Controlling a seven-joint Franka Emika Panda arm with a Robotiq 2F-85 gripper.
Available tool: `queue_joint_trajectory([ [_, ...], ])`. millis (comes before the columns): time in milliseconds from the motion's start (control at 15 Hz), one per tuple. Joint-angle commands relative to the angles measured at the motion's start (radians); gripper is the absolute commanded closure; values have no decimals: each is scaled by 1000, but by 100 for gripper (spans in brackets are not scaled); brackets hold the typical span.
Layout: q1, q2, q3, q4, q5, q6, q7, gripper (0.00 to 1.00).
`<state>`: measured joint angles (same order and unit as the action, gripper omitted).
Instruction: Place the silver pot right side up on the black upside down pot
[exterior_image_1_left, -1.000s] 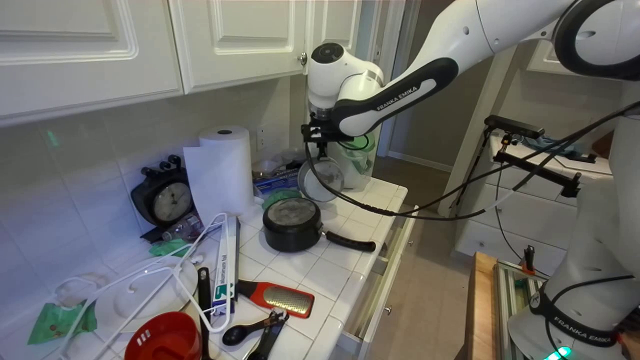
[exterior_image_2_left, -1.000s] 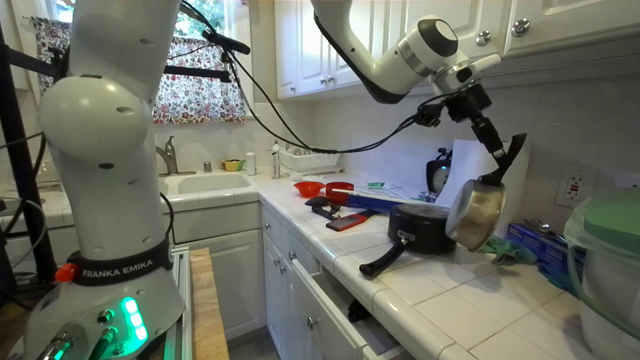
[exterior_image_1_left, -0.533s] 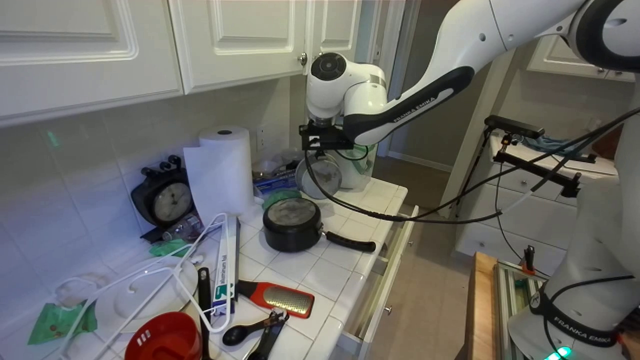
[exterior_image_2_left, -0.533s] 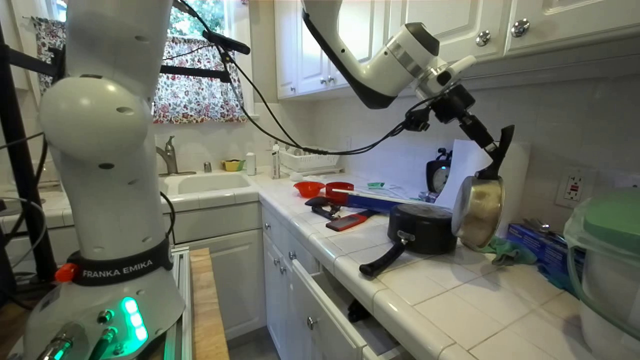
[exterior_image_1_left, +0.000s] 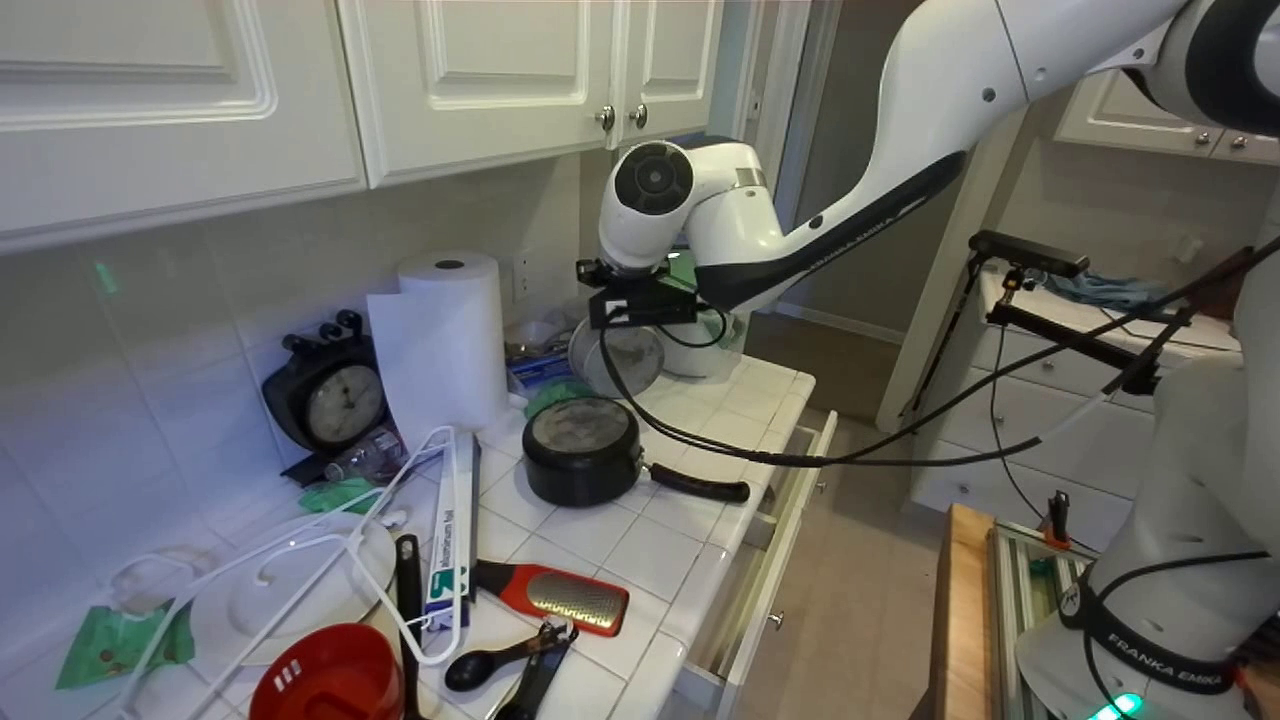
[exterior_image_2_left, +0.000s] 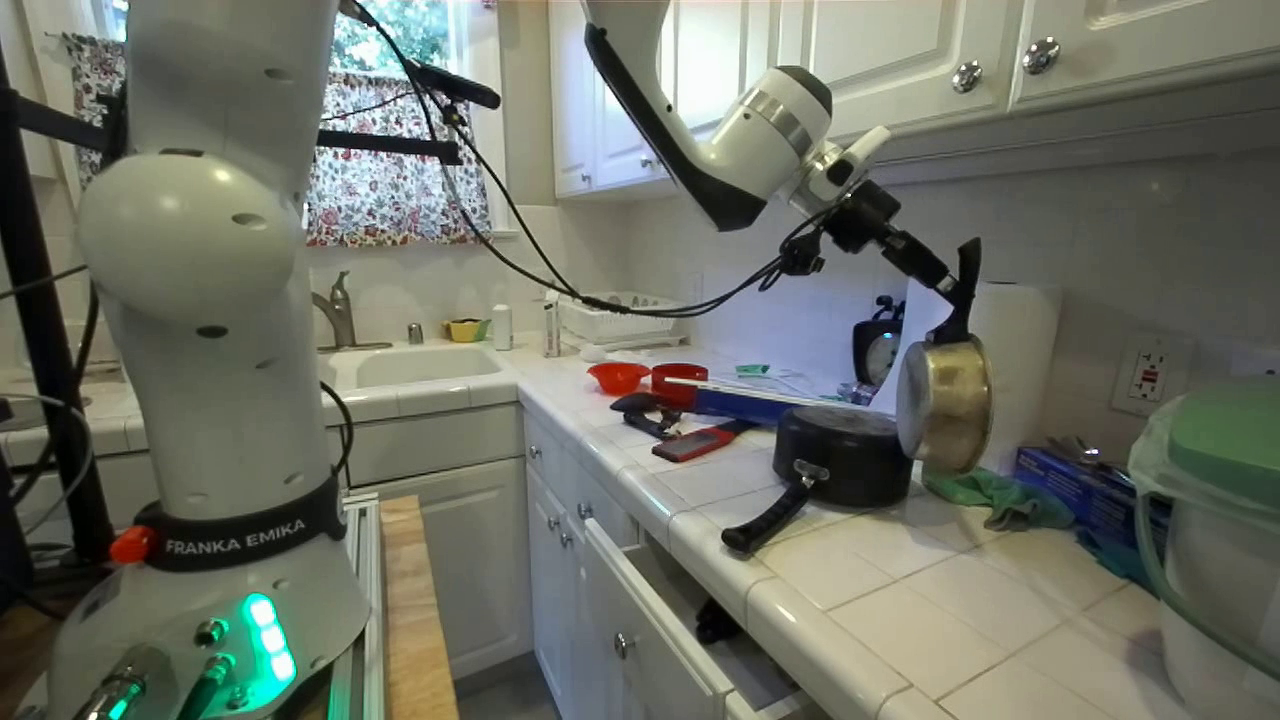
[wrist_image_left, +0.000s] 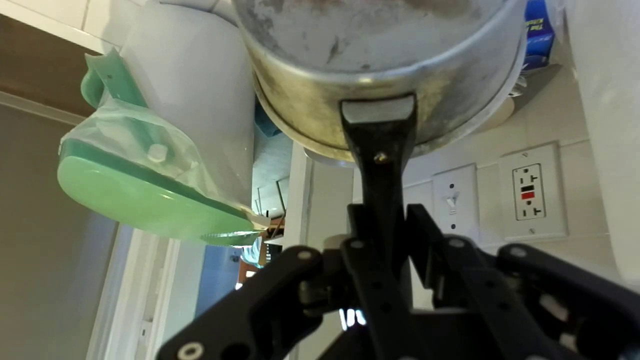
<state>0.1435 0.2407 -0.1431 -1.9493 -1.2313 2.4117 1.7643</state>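
Note:
The silver pot (exterior_image_2_left: 948, 410) hangs on its side from my gripper (exterior_image_2_left: 948, 284), with its black handle pointing up. In the wrist view the pot (wrist_image_left: 305, 97) turns its flat stained base toward the camera; its opening is hidden. My gripper (wrist_image_left: 382, 225) is shut on that handle. The black upside down pot (exterior_image_2_left: 845, 460) stands on the tiled counter, grey base up, its handle toward the counter's front edge. In an exterior view the silver pot (exterior_image_1_left: 632, 360) is behind and right of the black pot (exterior_image_1_left: 580, 465). I cannot tell whether the two pots touch.
A paper towel roll (exterior_image_1_left: 455, 350) and a black gauge (exterior_image_1_left: 335, 405) stand by the wall. A green cloth (exterior_image_2_left: 1000, 500), blue boxes (exterior_image_2_left: 1045, 490) and a green-lidded bucket (exterior_image_2_left: 1220, 500) lie beyond the pots. A red grater (exterior_image_1_left: 570, 598) is nearer. A drawer (exterior_image_2_left: 650, 630) stands open. Cabinets (exterior_image_1_left: 490, 90) hang above.
In the exterior views my gripper has moved left with the silver pot, which has swung more upright on its side and risen slightly. The black pot has shifted very slightly.

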Motion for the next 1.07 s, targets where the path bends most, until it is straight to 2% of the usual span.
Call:
queue_joint_trajectory([
  [0, -17, -37, 53, -43, -120, -18, 98, 90],
  [600, -12, -29, 135, -50, -435, -130, 394, 90],
  [1000, -11, -38, 195, -98, -437, -184, 459, 90],
])
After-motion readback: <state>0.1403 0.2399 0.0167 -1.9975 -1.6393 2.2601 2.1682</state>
